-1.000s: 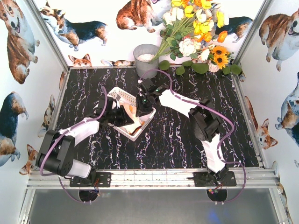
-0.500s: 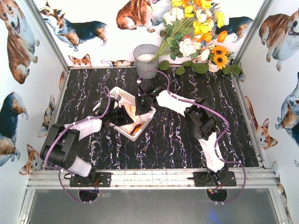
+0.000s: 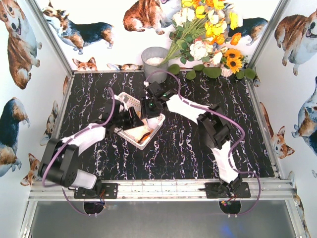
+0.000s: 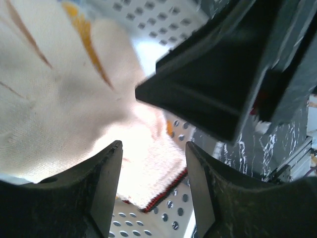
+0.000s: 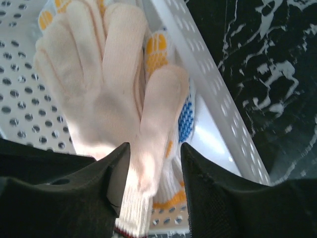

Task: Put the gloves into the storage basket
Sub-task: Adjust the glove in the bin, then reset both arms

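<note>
**Both grippers stand parted over the gloves in the basket**

The white lattice storage basket [image 3: 130, 101] sits askew on the black marbled table [image 3: 208, 148], left of its middle and nearer the left edge than the right. The gloves [image 3: 138, 134] lie inside it.

The left gripper [image 4: 153, 148] hangs low over the basket with its jaws apart. A pale glove [image 4: 59, 94] with a red-and-black cuff edge lies beneath them, unpinched.

The right gripper [image 5: 154, 147] reaches in from the basket's far side, its jaws also spread. A cream glove [image 5: 106, 94] lies flat on the perforated floor, its cuff end running into the gap between them. A dotted glove [image 5: 185, 119], blue and yellow, shows from under it against the basket wall.
</note>
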